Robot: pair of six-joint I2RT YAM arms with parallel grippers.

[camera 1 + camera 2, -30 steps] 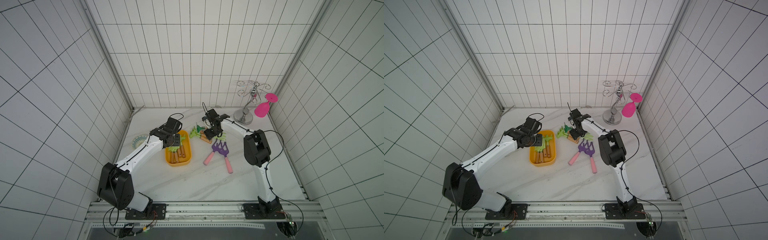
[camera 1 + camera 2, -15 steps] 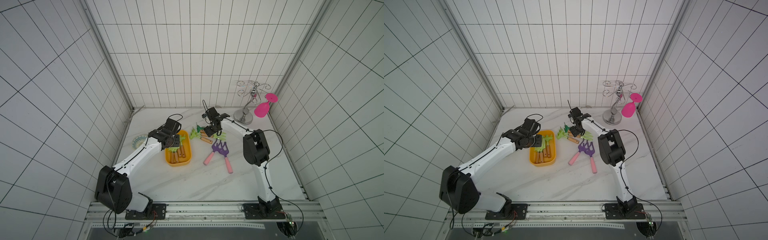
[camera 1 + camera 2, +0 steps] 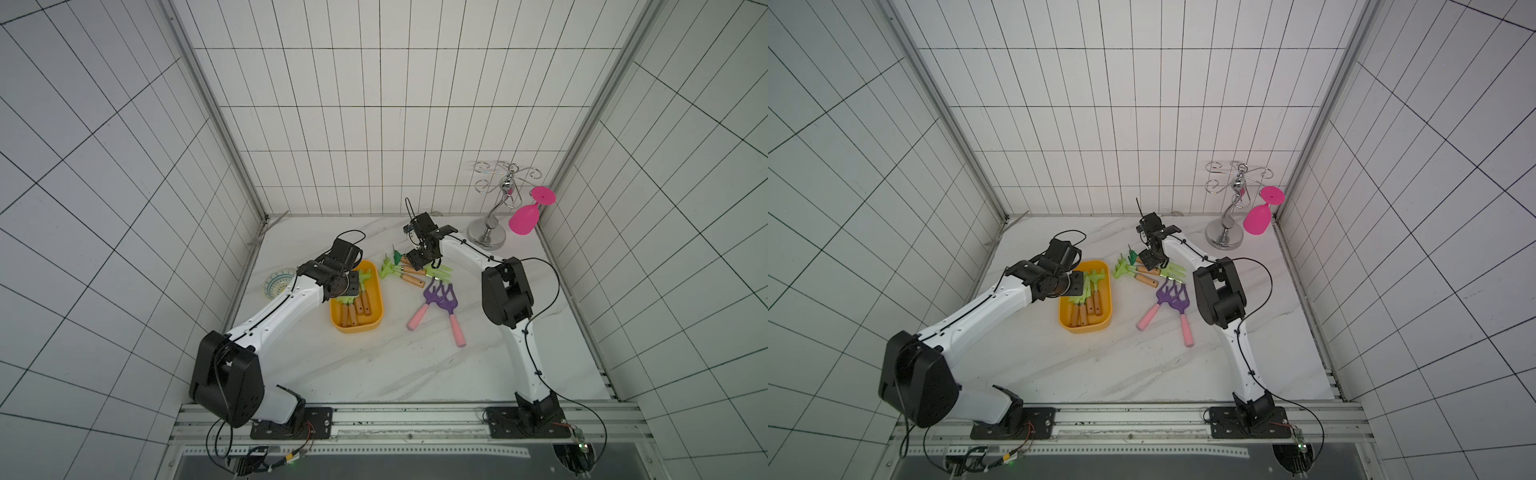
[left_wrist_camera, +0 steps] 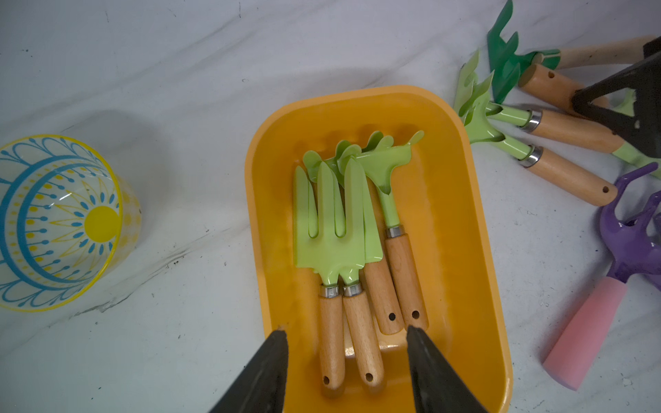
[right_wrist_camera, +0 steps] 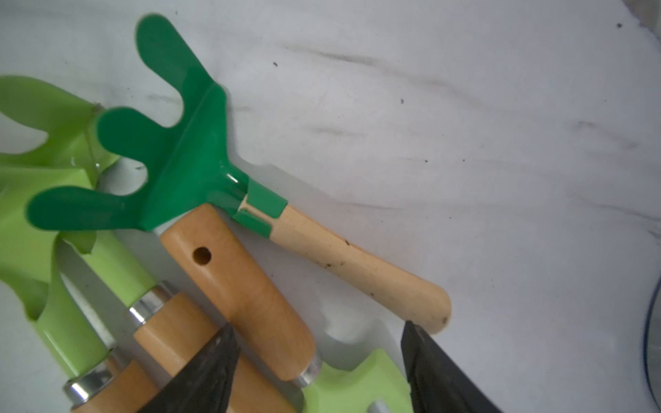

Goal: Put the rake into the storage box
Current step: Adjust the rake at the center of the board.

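The left gripper (image 4: 345, 328) is held spread over the box (image 4: 475, 250), beside a bowl (image 4: 53, 221); the right gripper (image 5: 317, 323) is spread over a green rake (image 5: 186, 157) crowded by pale tools (image 5: 25, 257).

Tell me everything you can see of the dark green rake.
The dark green rake lies on the marble table. Its glossy, metal-looking head has three blunt tines; a green collar joins it to a pale, speckled wooden handle. The head overlaps a light green rake, and a darker wooden handle butts under its neck. The open right pincer hovers by the handle's end, not gripping it.
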